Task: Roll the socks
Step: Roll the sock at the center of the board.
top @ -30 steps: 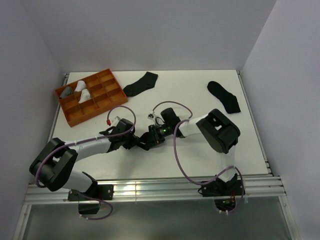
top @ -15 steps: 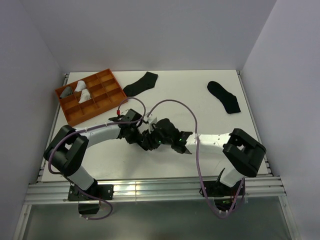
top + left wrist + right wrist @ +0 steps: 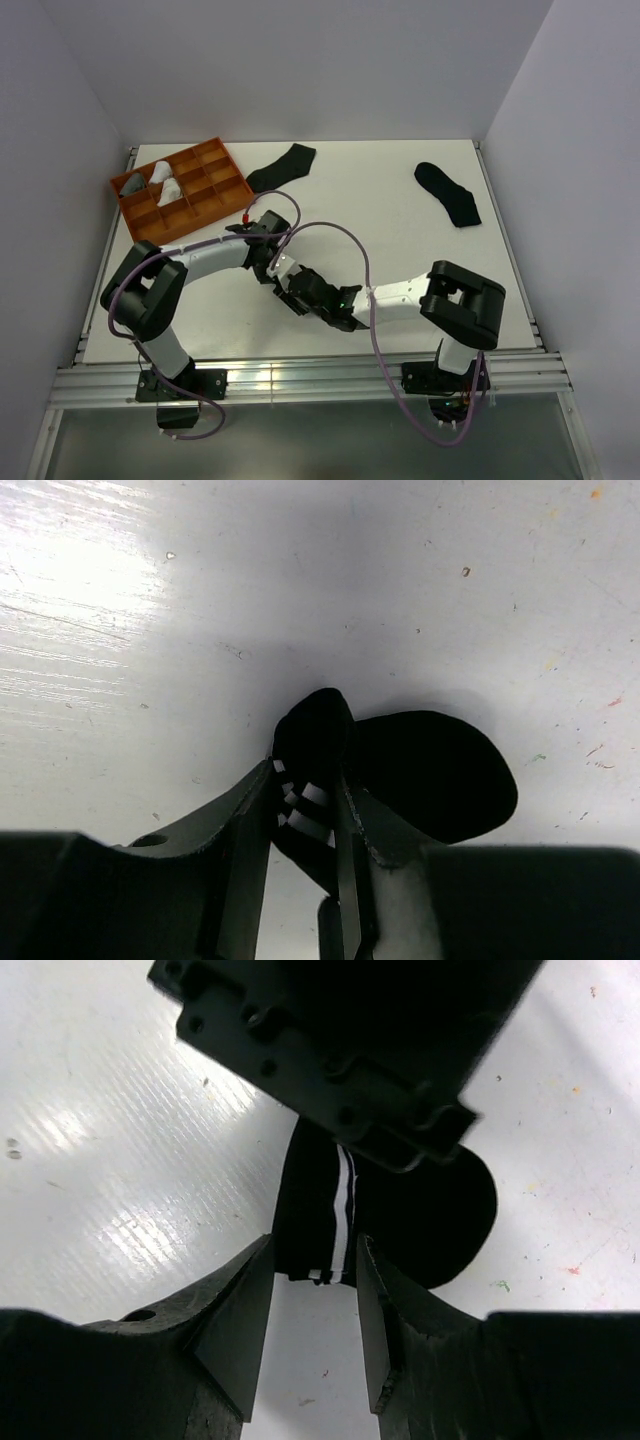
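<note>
Where the left gripper (image 3: pixel 305 775) and right gripper (image 3: pixel 313 1250) meet, just below centre of the top view, on the white table (image 3: pixel 400 240): one striped sock (image 3: pixel 430 770), black, folded. Long axis up-down in the right wrist view, white stripes running likewise, end toward the bottom edge; rounded lobe bulging right. The left gripper: part open around the fold (stripes showing between its fingers (image 3: pixel 245 825)). The right gripper: part-spread, straddling the striped end, gripping nothing.

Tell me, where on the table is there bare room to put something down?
Bare: far middle of the table, between left black sock and right black sock. Crowded: near centre, where left gripper and right gripper meet at the striped sock.
</note>
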Motion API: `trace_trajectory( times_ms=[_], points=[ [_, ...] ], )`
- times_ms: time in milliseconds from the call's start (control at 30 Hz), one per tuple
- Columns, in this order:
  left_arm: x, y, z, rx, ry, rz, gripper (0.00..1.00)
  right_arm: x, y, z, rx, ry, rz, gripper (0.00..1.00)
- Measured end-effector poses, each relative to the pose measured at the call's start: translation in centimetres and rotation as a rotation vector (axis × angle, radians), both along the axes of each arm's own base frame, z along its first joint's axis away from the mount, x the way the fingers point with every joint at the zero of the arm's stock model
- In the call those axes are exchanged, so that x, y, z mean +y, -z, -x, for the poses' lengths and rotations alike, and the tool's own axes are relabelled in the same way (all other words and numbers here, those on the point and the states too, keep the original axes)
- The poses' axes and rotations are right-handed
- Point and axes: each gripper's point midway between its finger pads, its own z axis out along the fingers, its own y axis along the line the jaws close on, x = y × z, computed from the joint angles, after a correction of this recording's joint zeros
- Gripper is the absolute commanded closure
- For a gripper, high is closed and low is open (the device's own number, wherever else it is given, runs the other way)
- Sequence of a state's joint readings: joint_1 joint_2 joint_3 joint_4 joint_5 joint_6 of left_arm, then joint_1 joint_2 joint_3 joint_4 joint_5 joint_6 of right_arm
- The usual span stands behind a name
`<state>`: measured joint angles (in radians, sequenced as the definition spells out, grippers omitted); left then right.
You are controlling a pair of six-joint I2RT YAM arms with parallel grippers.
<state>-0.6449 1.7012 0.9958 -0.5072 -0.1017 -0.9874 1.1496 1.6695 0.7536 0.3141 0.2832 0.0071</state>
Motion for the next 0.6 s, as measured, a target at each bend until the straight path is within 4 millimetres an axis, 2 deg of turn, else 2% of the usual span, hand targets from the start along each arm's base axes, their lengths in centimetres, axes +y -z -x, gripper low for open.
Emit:
trace_trajectory(
  times_ms=[300,400,433,500,533,600],
  points=[
    [0.0,0.1,0.1,0.008,0.007,-0.004,0.65,0.6,1.5,0.1,-0.072,-0.004,0.085,0.56],
    [-0.1,0.1,0.1,0.010,0.009,-0.003,0.65,1.0,2.1,0.0,-0.088,-0.006,0.107,0.62],
    [-0.1,0.1,0.0,0.010,0.009,-0.002,0.64,1.1,2.2,0.0,-0.093,-0.008,0.112,0.70],
    [-0.1,0.1,0.0,0.010,0.009,-0.002,0.63,1.2,2.3,-0.1,-0.105,-0.007,0.121,0.79],
    [-0.1,0.0,0.0,0.009,0.009,-0.001,0.62,1.2,2.2,-0.1,-0.108,-0.005,0.121,0.88],
    [-0.2,0.0,0.0,0.008,0.010,0.002,0.58,1.3,2.2,-0.2,-0.111,-0.006,0.119,0.95]
  ],
)
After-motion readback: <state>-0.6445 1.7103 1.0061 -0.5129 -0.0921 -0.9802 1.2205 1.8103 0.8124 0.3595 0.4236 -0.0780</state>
